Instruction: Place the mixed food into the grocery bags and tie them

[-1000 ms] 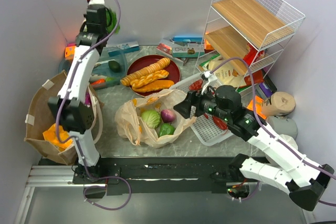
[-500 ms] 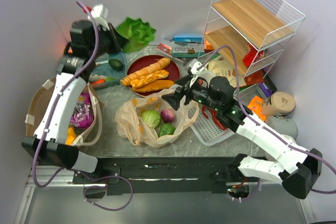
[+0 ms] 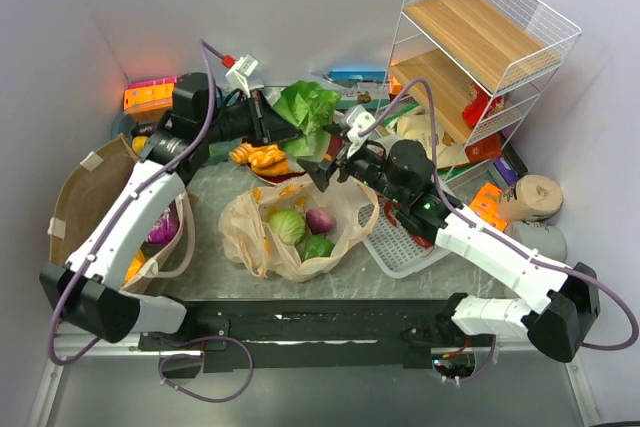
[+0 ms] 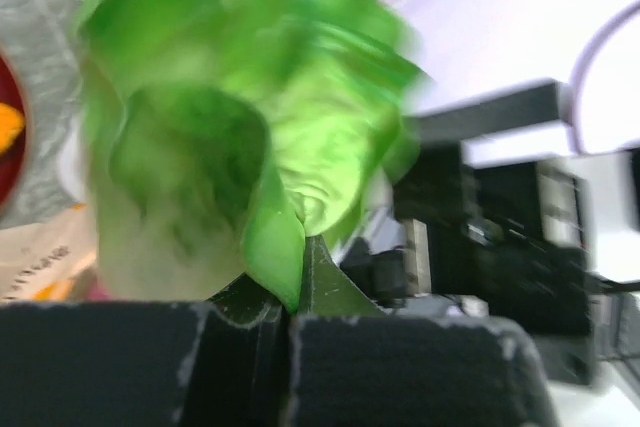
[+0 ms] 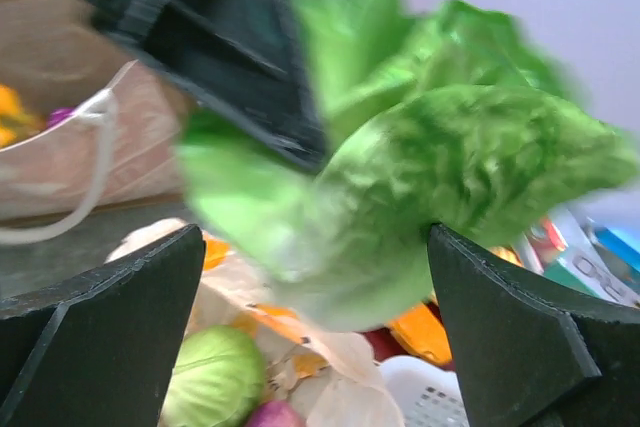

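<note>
- Leafy green lettuce (image 3: 308,110), blurred in both wrist views, is pinched by the left gripper (image 3: 288,133).
- Right gripper (image 3: 324,169) is seen spread wide beside it, near a thin tan plastic bag (image 3: 245,232).

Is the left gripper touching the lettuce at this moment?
Touching. In the left wrist view, the closed left gripper pinches the lower edge of the lettuce between its two fingers, with no gap visible.

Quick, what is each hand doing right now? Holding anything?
Left hand: closed on the leafy green lettuce.
Right hand: open wide, holding nothing; the lettuce is just in front of it.
</note>
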You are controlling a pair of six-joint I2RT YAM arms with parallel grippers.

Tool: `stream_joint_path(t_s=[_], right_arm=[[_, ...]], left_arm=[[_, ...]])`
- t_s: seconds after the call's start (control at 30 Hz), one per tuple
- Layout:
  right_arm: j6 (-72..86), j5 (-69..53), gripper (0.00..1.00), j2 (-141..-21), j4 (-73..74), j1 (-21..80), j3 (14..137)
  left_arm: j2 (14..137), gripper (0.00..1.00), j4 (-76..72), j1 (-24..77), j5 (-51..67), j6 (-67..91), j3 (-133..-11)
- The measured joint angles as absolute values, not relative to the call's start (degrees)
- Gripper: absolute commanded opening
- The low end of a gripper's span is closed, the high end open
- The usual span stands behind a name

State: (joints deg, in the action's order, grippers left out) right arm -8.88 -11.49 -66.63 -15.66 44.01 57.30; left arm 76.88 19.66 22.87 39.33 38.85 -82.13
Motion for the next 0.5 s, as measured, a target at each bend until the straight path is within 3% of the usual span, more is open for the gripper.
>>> stream_joint_path(t_s=[0.23, 0.5], right_arm=[[-9.5, -6.7, 0.99, -67.2, -17.2, 44.0, 57.4], [-7.9, -12.4, 0.99, -67.6, -17.2, 42.8, 57.4]], left_arm=[[72.8, 0.01, 14.3, 23.1, 43.0, 42.9, -79.5], [72.8, 0.01, 11.6, 24.3, 45.5, 43.9, -78.0]])
